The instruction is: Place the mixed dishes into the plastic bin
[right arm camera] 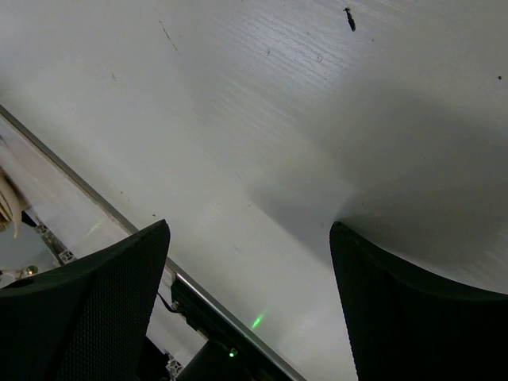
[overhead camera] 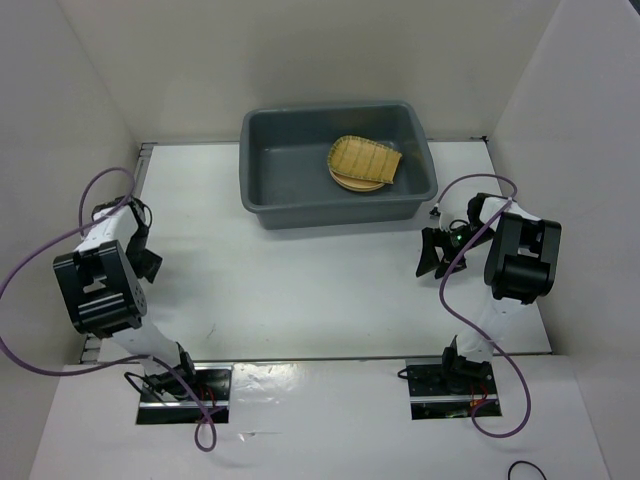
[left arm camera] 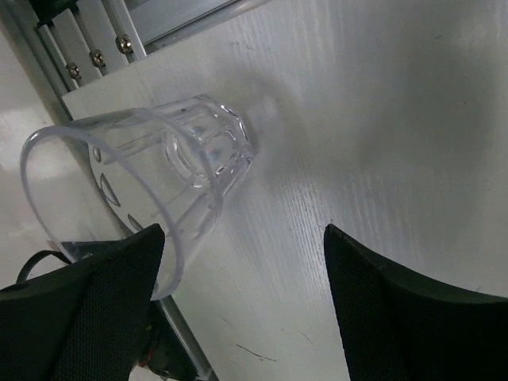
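Note:
The dark grey plastic bin (overhead camera: 268, 190) stands at the back middle of the table. Inside it the ribbed bamboo tray (overhead camera: 366, 158) lies on top of a tan plate (overhead camera: 352, 183), of which only an edge shows. One clear glass cup (left arm camera: 151, 178) stands upright by the table's left edge. My left gripper (left arm camera: 242, 238) is open, and its left finger (left arm camera: 87, 309) is next to the cup's rim. In the top view the left gripper (overhead camera: 146, 250) hides the cup. My right gripper (overhead camera: 437, 255) is open and empty over bare table, as the right wrist view (right arm camera: 250, 230) also shows. No second cup is in view.
White walls enclose the table on three sides. An aluminium rail (left arm camera: 87, 44) runs along the table's left edge beside the cup. A metal strip (right arm camera: 95, 198) marks the table's edge near the right gripper. Purple cables (overhead camera: 470, 300) loop off both arms.

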You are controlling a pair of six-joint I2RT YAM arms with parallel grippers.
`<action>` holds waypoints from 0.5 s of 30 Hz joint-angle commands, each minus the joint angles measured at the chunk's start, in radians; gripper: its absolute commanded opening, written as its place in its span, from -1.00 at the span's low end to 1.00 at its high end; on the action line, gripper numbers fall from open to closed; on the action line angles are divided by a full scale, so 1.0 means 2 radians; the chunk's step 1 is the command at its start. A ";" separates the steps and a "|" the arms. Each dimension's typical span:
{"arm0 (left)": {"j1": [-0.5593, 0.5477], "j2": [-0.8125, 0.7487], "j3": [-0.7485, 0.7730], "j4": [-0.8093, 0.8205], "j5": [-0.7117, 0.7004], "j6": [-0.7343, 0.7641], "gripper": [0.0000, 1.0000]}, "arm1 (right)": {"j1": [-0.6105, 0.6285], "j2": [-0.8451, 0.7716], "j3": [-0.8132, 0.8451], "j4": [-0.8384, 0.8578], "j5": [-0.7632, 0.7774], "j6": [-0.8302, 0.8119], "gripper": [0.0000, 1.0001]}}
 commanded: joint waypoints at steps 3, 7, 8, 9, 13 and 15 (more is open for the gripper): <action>0.002 0.012 -0.008 0.023 0.024 0.025 0.29 | 0.003 -0.013 0.006 0.004 0.007 -0.001 0.72; 0.002 0.012 -0.001 0.041 0.050 0.056 -0.88 | 0.003 -0.013 0.006 0.004 0.007 -0.001 0.72; 0.002 0.017 0.008 0.031 0.051 0.057 -1.00 | 0.003 -0.013 0.006 0.004 0.002 -0.006 0.72; 0.002 0.017 0.019 0.031 0.051 0.057 -1.00 | 0.003 -0.013 0.006 0.004 0.002 -0.006 0.72; -0.021 -0.003 0.147 -0.001 0.060 0.076 -1.00 | 0.003 -0.003 0.006 -0.001 0.002 -0.006 0.72; -0.043 -0.003 0.264 -0.007 0.099 0.087 -1.00 | 0.003 0.004 0.006 -0.005 -0.002 -0.014 0.72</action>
